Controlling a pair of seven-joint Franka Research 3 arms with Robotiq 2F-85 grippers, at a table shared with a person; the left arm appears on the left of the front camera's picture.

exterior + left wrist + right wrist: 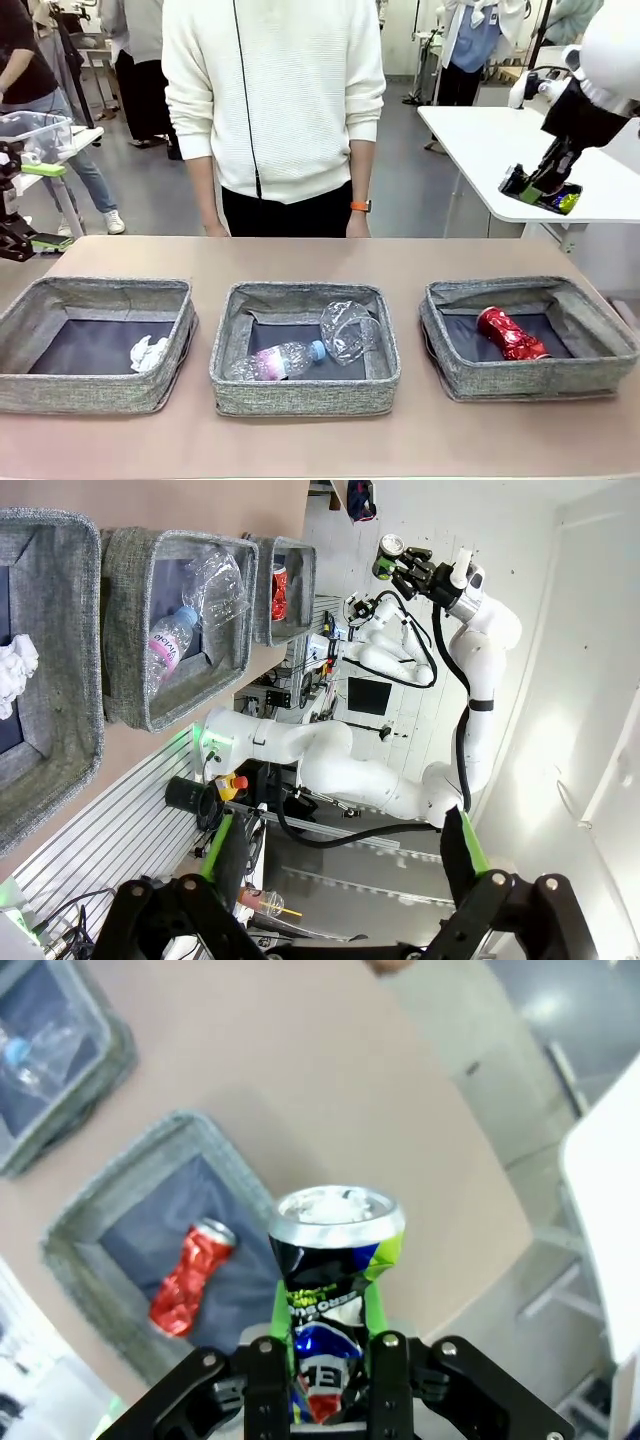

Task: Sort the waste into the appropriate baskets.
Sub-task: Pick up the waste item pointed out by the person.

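Above the worktop's right basket (red can inside), right gripper clamps the dark-blue can; next, lower and release.

Grey woven baskets with dark bottoms sit on the tan table; red can, white paper, blue-capped clear bottle.

Table: tan top, person standing at its far side.
On it: three grey fabric baskets in a row, left basket, middle basket, right basket, set apart from each other.
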